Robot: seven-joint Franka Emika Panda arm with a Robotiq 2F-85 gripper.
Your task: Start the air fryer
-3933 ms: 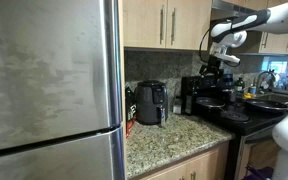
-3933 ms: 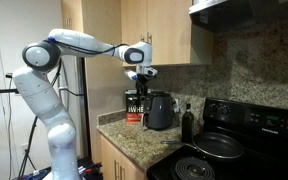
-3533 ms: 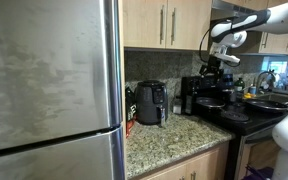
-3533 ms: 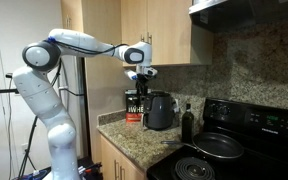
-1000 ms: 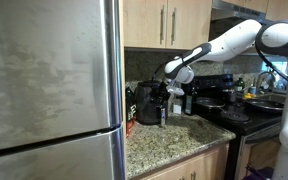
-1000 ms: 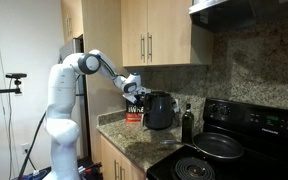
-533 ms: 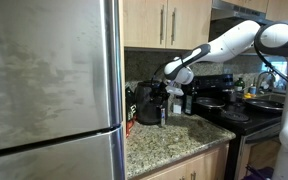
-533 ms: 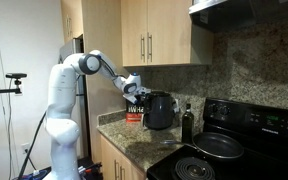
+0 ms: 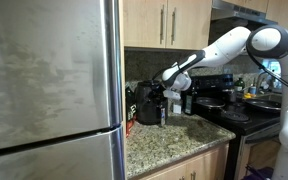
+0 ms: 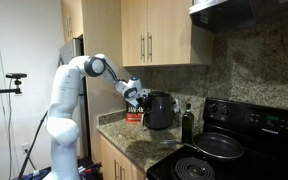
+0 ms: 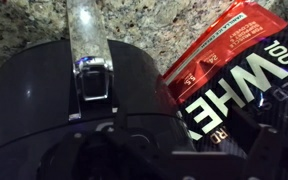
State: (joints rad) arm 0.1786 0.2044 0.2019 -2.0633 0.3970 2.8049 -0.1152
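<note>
The air fryer (image 9: 149, 103) is a dark boxy appliance on the granite counter, also seen in an exterior view (image 10: 161, 112). In the wrist view its rounded top (image 11: 39, 110) fills the left, with a clear drawer handle (image 11: 89, 45) pointing up. My gripper (image 9: 167, 90) hangs at the fryer's upper front, below its top, beside the red bag (image 10: 140, 97). In the wrist view the gripper (image 11: 154, 160) is only dark shapes at the bottom, close to the fryer's upper front. The jaws stand fully open.
A red whey protein bag (image 11: 234, 70) stands right beside the fryer (image 10: 133, 106). A steel fridge (image 9: 49, 90) borders the counter. A dark bottle (image 10: 187, 122) and a stove with pans (image 10: 219, 146) stand nearby. Cabinets hang overhead.
The arm swung from above the stove over to the air fryer. In the last second the gripper has sunk slightly closer to the fryer's front.
</note>
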